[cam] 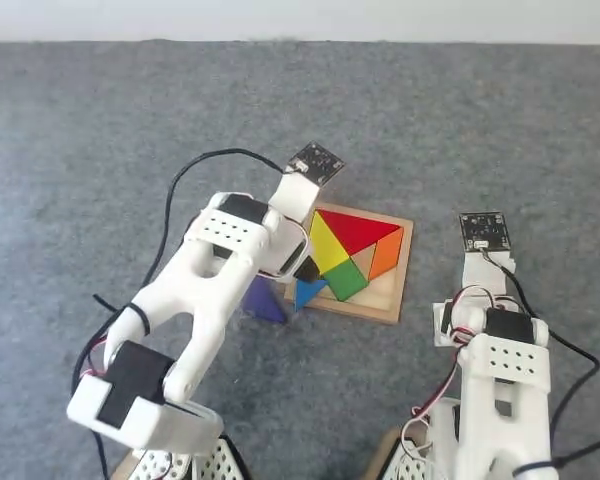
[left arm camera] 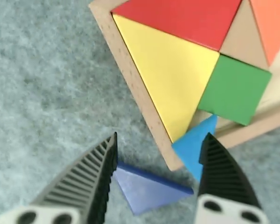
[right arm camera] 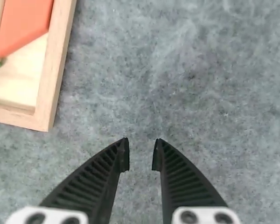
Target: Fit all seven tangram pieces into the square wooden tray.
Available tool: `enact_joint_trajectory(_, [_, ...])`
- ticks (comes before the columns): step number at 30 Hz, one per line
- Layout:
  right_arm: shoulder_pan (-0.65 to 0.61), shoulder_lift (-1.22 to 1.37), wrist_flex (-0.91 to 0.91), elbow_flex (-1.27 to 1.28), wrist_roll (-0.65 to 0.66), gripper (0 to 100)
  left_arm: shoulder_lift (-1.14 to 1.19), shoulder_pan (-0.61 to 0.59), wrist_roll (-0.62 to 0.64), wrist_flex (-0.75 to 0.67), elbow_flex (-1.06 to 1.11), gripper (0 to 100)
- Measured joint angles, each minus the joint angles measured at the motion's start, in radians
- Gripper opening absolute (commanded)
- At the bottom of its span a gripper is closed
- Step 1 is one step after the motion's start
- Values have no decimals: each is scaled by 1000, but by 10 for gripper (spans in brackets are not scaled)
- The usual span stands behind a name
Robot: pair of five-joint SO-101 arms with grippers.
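Observation:
The square wooden tray (cam: 398, 305) (left arm camera: 126, 70) holds a red triangle (cam: 355, 228) (left arm camera: 186, 16), a yellow triangle (cam: 325, 246) (left arm camera: 170, 74), a green square (cam: 347, 280) (left arm camera: 235, 88) and an orange piece (cam: 385, 255) (left arm camera: 273, 23). A light blue triangle (cam: 306, 291) (left arm camera: 191, 144) lies tilted over the tray's near corner. A dark blue triangle (cam: 265, 300) (left arm camera: 147, 189) lies flat on the carpet beside it. My left gripper (left arm camera: 158, 151) hangs open just above these two blue pieces, holding nothing. My right gripper (right arm camera: 140, 154) stands narrowly open over bare carpet, right of the tray (right arm camera: 56, 70).
Grey carpet (cam: 110, 150) covers the whole table. The left arm (cam: 220, 270) leans over the tray's left side. The right arm (cam: 495, 350) stands to the tray's right. Bare wood shows in the tray's near part (right arm camera: 18, 79).

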Motion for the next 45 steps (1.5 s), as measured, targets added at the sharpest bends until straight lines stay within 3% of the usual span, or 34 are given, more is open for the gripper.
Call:
enact_joint_trajectory(9, [0, 0, 0, 0, 0, 95, -3, -172, 26, 40, 35, 265])
enact_joint_trajectory(16, [0, 0, 0, 0, 0, 95, -74, -121, 6, 9, 207, 265])
enact_joint_trajectory(21, [0, 0, 0, 0, 0, 95, -63, -98, 9, -28, 212, 265])
enact_joint_trajectory(45, [0, 0, 0, 0, 0, 95, 258, -91, 12, 32, -233, 265])
